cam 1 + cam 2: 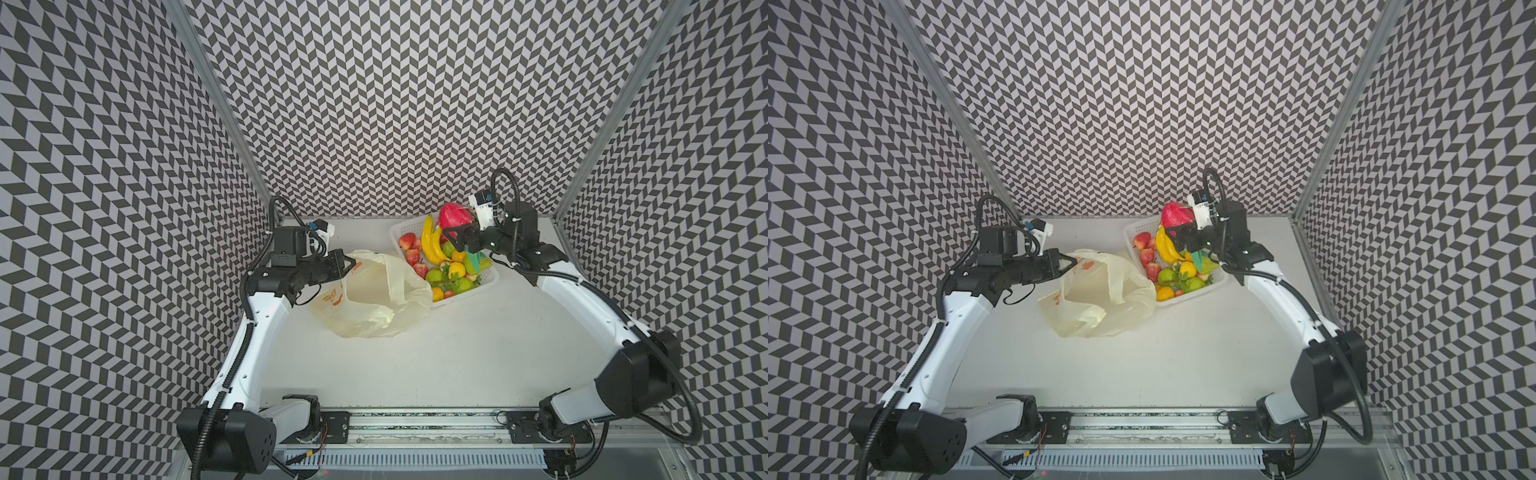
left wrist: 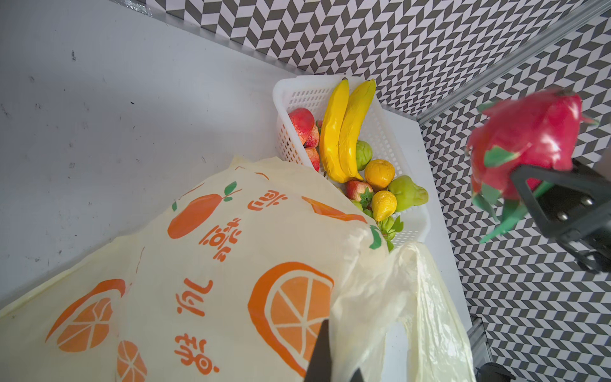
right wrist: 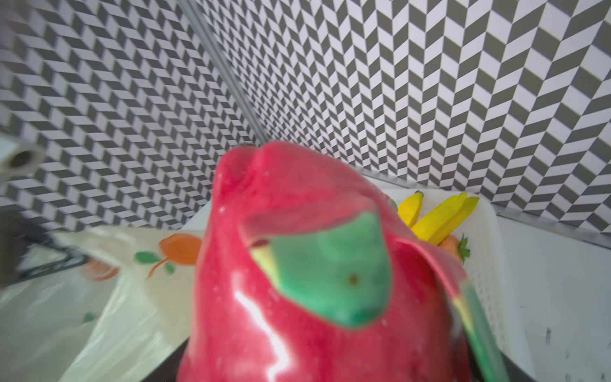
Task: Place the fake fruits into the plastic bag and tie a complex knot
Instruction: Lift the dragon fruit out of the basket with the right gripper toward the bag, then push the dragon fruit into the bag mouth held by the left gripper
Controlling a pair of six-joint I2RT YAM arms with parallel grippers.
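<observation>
Glossy pink-red dragon fruit (image 1: 455,214), green scales, pinched in the right hand (image 1: 455,233) over the basket (image 1: 409,225) of bananas (image 1: 430,245), strawberries (image 1: 407,240), pears (image 1: 434,275). Left hand (image 1: 347,264) is clamped on the gaping orange-print bag (image 1: 374,307).

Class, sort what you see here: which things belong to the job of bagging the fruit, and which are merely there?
Belong to the job:
dragon fruit, held in the right gripper
plastic bag, pinched by the left gripper
other fake fruits, not yet bagged

Merely there:
white basket holding them
table
patterned walls
</observation>
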